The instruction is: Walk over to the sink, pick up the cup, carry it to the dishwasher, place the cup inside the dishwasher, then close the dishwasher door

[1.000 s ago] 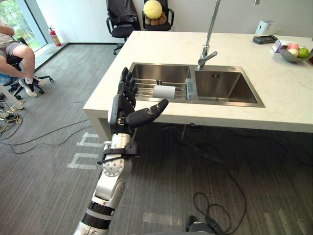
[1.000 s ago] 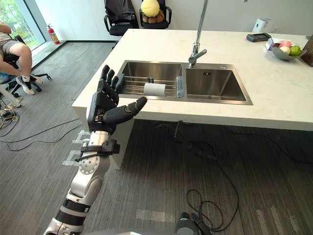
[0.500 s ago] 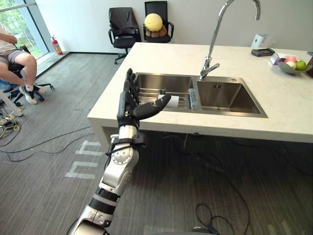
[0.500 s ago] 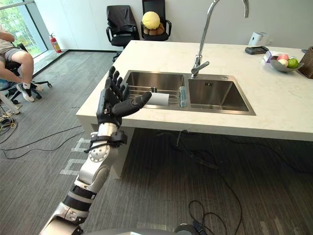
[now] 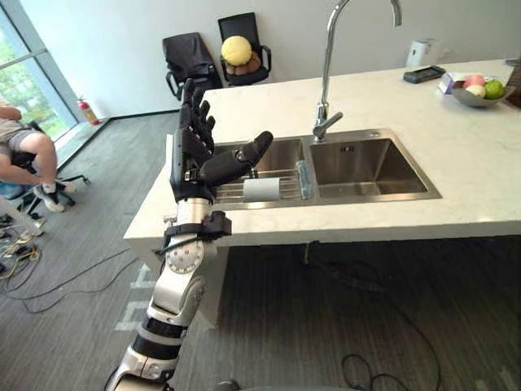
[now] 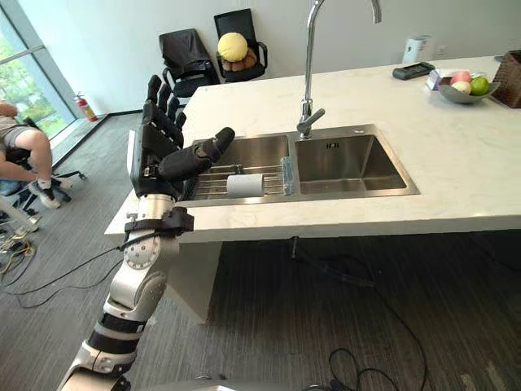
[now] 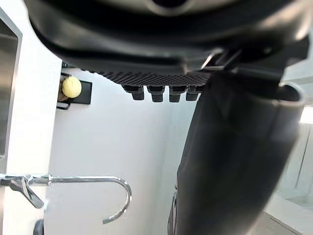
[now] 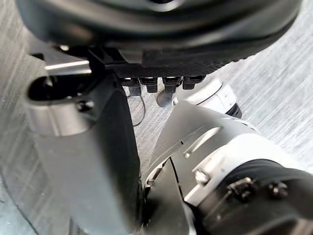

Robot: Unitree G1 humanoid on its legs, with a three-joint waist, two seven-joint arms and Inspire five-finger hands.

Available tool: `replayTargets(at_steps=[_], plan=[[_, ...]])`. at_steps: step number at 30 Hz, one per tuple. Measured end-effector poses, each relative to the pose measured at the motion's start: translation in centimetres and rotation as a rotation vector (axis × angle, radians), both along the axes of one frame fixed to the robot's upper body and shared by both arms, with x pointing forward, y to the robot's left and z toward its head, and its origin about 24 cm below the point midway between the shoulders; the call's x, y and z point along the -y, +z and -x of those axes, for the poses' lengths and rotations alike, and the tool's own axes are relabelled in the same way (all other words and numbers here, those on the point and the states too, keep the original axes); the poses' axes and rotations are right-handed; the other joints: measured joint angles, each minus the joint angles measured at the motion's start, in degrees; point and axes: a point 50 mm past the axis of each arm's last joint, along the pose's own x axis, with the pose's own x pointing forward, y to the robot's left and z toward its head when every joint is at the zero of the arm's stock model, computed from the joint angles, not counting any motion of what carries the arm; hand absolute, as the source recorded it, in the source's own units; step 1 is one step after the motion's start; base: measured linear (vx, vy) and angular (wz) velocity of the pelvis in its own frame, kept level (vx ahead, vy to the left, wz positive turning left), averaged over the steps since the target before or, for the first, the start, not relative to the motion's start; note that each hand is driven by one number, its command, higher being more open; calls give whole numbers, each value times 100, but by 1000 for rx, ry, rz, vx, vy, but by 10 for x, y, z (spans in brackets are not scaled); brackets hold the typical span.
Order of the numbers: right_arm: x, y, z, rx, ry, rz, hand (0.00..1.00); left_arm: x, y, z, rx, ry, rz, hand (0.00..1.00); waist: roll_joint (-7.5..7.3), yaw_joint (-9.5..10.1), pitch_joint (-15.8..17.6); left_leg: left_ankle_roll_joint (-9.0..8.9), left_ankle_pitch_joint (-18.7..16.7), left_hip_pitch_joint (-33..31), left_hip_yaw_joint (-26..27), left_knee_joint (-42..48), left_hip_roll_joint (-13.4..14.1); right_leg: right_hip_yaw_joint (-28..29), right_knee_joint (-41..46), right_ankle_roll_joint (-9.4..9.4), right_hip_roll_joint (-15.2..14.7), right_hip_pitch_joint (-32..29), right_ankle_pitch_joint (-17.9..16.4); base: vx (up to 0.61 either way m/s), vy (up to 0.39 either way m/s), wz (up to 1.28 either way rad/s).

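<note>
Surface: a pale stone counter (image 5: 472, 163) holds a double steel sink (image 5: 358, 155), with a tall curved faucet (image 5: 324, 98) behind the divider.
Room: grey carpet floor (image 5: 326, 309) and a white wall. Past the counter's far end stand two black chairs (image 5: 189, 61), and one of them carries a yellow ball (image 5: 236, 50). A seated person (image 5: 28, 151) is off the back of the left hand, by the window.
Far end of counter: a bowl of fruit (image 5: 476, 91) and a dark flat device (image 5: 423, 74) sit well away from the hand, on its thumb side.
Cup: the white cup (image 5: 260, 190) lies on its side on a wire rack (image 6: 207, 183) in the basin nearer the hand, just beyond and below the thumb tip and apart from it.
Cup axis: the long axis runs along the sink's length, parallel to the counter's front edge. I cannot tell which end is the mouth.
Left hand: the left hand (image 5: 195, 155) is raised before the counter's edge, fingers (image 5: 194, 102) straight and spread, thumb stretched toward the sink — it holds nothing.
Right hand: the right hand (image 8: 146, 29) hangs above the carpet, fingers relaxed in a row and empty.
</note>
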Motion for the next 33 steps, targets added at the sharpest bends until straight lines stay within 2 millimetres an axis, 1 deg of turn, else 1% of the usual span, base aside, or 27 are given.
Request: replayTargets(at_steps=[1,2,3,4,6,9,10,11,12,13,14,15,16,17,18,19,20,21,22,23,24,25,26,28,31,32,33], plan=[[-3,-1,-5,10,35,-7,100,-6,-3,1,-9,21,-7,100,-30,-6,-52,101,159,54,149,12,-65,97,-147,87,-88,34,57,257,246,-105],[-8,-1,-8,20,46,-17,100,-10,-3,1,-9,33,-9,100,-109,-26,-70,148,195,55,199,10,-101,145,-155,147,-166,19,95,218,206,-76],[-17,-3,-14,40,39,-38,100,-14,-2,0,-9,55,-5,100,-256,-93,-66,222,229,65,323,3,-210,221,-86,199,-324,-100,119,251,208,-36],[-21,-4,-16,45,22,-47,100,-16,-3,0,-16,72,1,100,-330,-165,-61,323,183,84,398,-15,-312,214,12,214,-434,-174,108,202,137,-28],[-20,-4,-16,42,14,-39,100,-16,-3,0,-21,75,1,100,-370,-165,-83,390,60,145,516,-12,-433,100,114,231,-557,-225,111,221,93,-19],[-14,-2,-19,27,40,-1,100,-8,-5,0,-38,27,7,100,-286,-172,-131,420,-5,318,562,-19,-535,-118,600,243,-717,-310,118,220,59,-1],[-12,-1,-20,26,39,11,100,-3,-7,0,-46,-1,10,100,-256,-166,-146,433,-14,391,554,-57,-565,-198,1001,251,-792,-436,110,239,99,25],[-11,-1,-24,36,34,25,100,4,-9,-1,-55,-35,5,100,-253,-166,-139,463,-32,563,548,-145,-639,-233,1798,297,-973,-660,77,187,111,29],[-10,0,-25,44,32,35,100,6,-11,-1,-61,-49,0,100,-269,-168,-129,510,-63,668,533,-191,-687,-212,2257,304,-1084,-786,73,175,122,41],[-11,0,-31,66,28,49,100,8,-12,-1,-66,-65,-10,100,-400,-172,-79,562,-159,904,466,-223,-829,-71,3139,321,-1348,-1013,102,163,92,48],[-16,0,-34,74,21,50,100,9,-13,-1,-72,-64,-8,100,-520,-162,-61,568,-281,1091,365,-238,-952,115,3779,317,-1539,-1157,297,168,69,48],[-17,-1,-35,76,15,54,100,9,-14,-1,-75,-62,-6,100,-548,-161,-33,579,-320,1200,301,-274,-996,192,4038,297,-1617,-1225,490,167,32,47],[-14,0,-35,77,0,72,100,9,-16,-1,-86,-52,3,100,-506,-161,0,612,-365,1408,193,-413,-994,264,4532,166,-1714,-1383,975,163,22,34],[-13,1,-38,87,-18,72,100,5,-17,-1,-83,-23,21,100,-439,-159,36,658,-470,1535,146,-473,-952,284,5015,152,-1676,-1632,412,149,14,26],[-14,1,-40,92,-24,68,100,2,-18,-2,-81,-2,27,100,-424,-159,46,632,-511,1583,125,-482,-907,254,5158,91,-1608,-1756,35,132,-16,16],[-17,0,-42,102,-39,59,100,-4,-20,-4,-82,39,39,100,-407,-180,56,577,-549,1673,56,-533,-832,138,5062,13,-1406,-1963,-503,163,-117,31],[-21,0,-42,108,-64,48,100,-7,-23,-7,-82,76,18,100,-382,-212,73,508,-590,1702,-80,-532,-733,127,4541,30,-1139,-2106,-700,180,-157,45],[-22,-1,-42,111,-80,42,100,-8,-24,-9,-86,95,-5,100,-368,-229,85,463,-598,1721,-149,-531,-684,170,4211,49,-1009,-2168,-723,173,-180,67],[-26,-1,-42,111,-101,30,100,-12,-29,-14,-98,150,-86,100,-375,-267,92,255,-578,1748,-290,-499,-615,316,3400,128,-751,-2153,-639,161,-200,64],[-28,-2,-40,107,-108,24,100,-15,-30,-16,-100,177,-132,100,-437,-300,100,182,-605,1767,-385,-465,-625,350,2944,152,-661,-2084,-392,236,-301,85],[-33,-4,-31,81,-132,8,100,-21,-29,-22,-96,208,-185,100,-648,-311,110,45,-665,1862,-602,-457,-728,282,2365,61,-671,-1891,-79,302,-366,63],[-24,-3,-26,71,-178,25,100,-22,-32,-23,-116,221,-173,100,-362,-266,169,-29,-646,1822,-643,-453,-491,153,2223,49,-458,-1787,-110,310,-335,55],[-16,-2,-20,59,-208,43,100,-20,-28,-25,-102,207,-178,100,-153,-226,185,-33,-603,1762,-646,-536,-361,30,2097,10,-322,-1772,-133,234,-225,20],[-12,-3,-15,39,-221,48,100,-16,-23,-28,-82,172,-192,100,-116,-186,217,-36,-487,1837,-630,-709,-303,-4,2101,-70,-247,-1770,-185,149,-124,3],[-15,-4,-6,13,-236,41,100,-1,-21,-29,-67,74,-235,100,-207,-200,280,-48,-439,1940,-597,-744,-295,-34,2001,-93,-222,-1626,-200,79,-41,-2],[-20,-6,-3,4,-243,29,100,9,-22,-26,-61,16,-258,100,-269,-211,319,-63,-451,1937,-598,-755,-309,-74,1902,-46,-230,-1573,-164,2,39,9],[-23,-6,0,-2,-247,22,100,18,-23,-22,-53,-30,-272,100,-285,-213,325,-67,-482,1915,-598,-792,-303,-112,1812,-24,-220,-1557,-121,-12,56,15]])
